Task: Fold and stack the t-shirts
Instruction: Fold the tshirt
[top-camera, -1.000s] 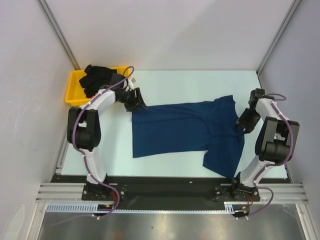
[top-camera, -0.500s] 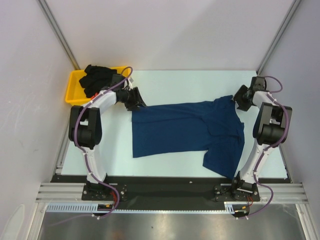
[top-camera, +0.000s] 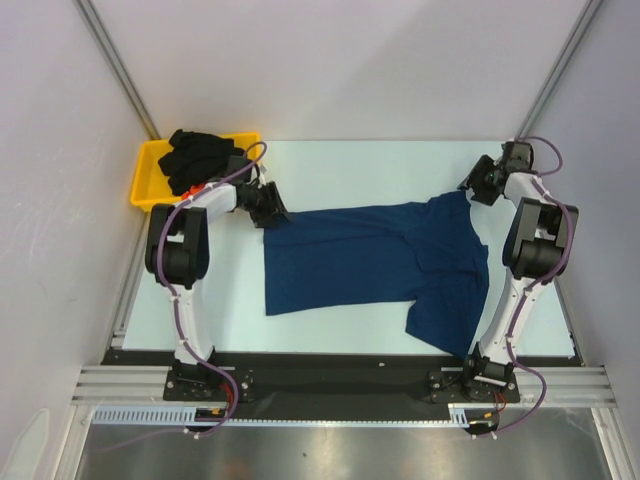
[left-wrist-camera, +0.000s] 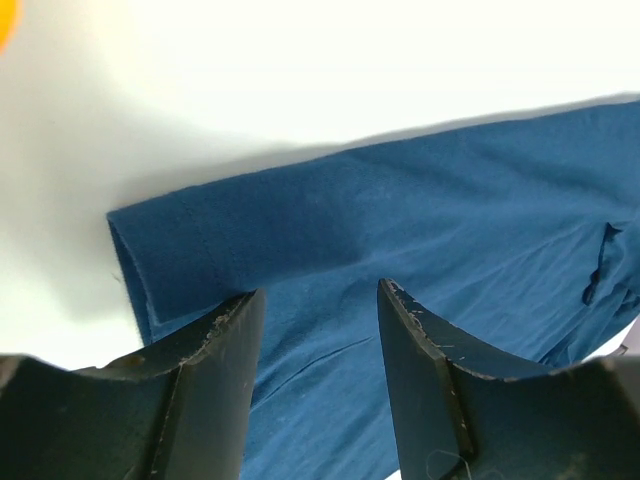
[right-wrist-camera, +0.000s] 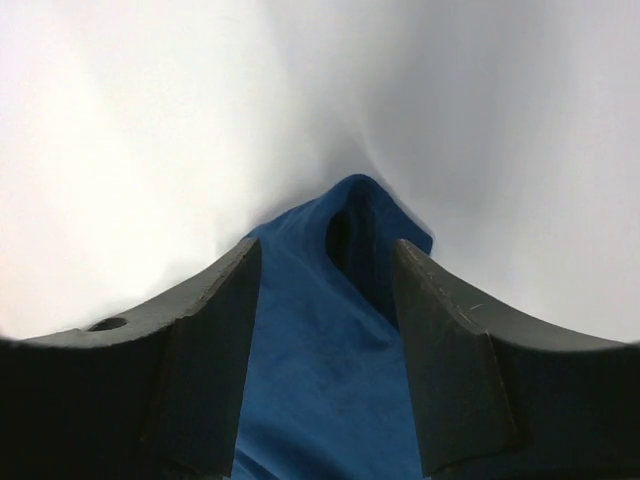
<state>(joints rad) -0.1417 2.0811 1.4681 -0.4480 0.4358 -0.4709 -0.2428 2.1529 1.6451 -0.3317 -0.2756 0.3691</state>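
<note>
Across the middle of the pale surface (top-camera: 350, 165), a navy blue t-shirt (top-camera: 370, 260) spread flat, hem to the left, one sleeve reaching toward the near right edge, only plain blue cloth in view. At the far left corner, a yellow tray (top-camera: 148, 185) heaped with crumpled black t-shirts (top-camera: 195, 155), its right end crossed by the left arm, the number of garments impossible to tell. Left hand (top-camera: 270, 205) with fingers parted over the shirt's far left corner and right hand (top-camera: 480, 185) likewise parted over the far sleeve tip, neither gripping anything, finger bases cropped in both wrist views.
</note>
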